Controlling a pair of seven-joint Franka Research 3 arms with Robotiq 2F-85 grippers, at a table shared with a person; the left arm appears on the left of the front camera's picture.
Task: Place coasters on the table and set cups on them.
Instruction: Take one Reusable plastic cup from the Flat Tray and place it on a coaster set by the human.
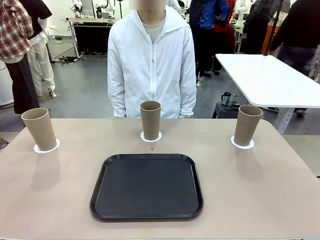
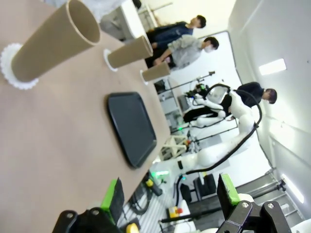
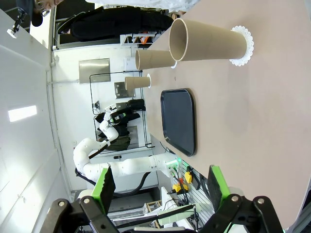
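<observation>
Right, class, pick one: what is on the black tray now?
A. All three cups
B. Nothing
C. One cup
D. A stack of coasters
B: the black tray has a bare surface, while the three cups each stand on a white coaster on the table beyond it.

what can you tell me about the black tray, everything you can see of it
The black tray is a rounded rectangle with a low raised rim and a flat, matte, slightly textured floor, plastic by its look. It lies flat on the tan table, near the robot's edge and about centred, with nothing in it. The middle cup stands just beyond its far edge, apart from it. Nothing touches the tray but the table.
</observation>
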